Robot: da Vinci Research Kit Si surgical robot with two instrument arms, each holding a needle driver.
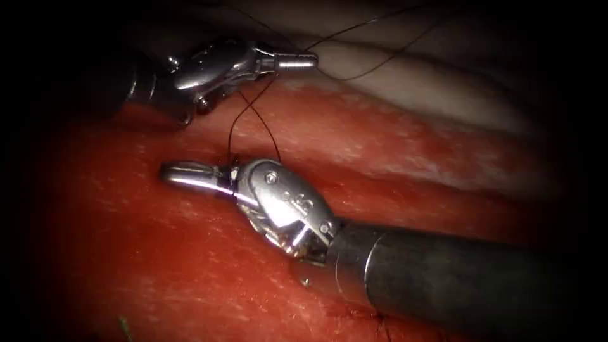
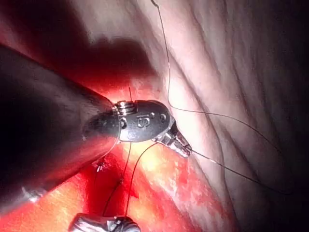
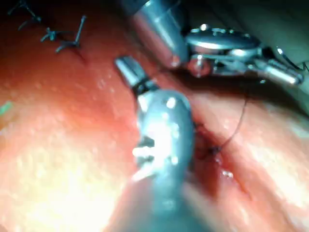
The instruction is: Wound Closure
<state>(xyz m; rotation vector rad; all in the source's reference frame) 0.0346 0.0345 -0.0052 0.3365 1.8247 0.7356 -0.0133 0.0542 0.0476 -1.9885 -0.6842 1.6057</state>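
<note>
My left tool (image 1: 307,61) lies over the pale upper edge of the tissue (image 1: 126,253), its jaws shut on the thread (image 1: 354,28), which trails off to the upper right. Two dark strands (image 1: 256,117) drop from it to my right tool (image 1: 174,172). That tool lies flat across the red tissue, pointing left, jaws shut, with the thread looped round them near the hinge (image 1: 231,180). The left wrist view has the left tool's jaws (image 2: 182,146) closed on the thread (image 2: 231,169). In the right wrist view the loop (image 3: 142,87) circles the right tool's jaws (image 3: 124,65), and a strand enters the cut (image 3: 215,150).
Earlier stitches with short cut ends (image 3: 53,34) sit along the closed part of the cut. A dark stitch (image 1: 380,316) lies by the right tool's shaft (image 1: 443,278). Red fluid wets the tissue. Pale fat (image 1: 411,82) borders it above.
</note>
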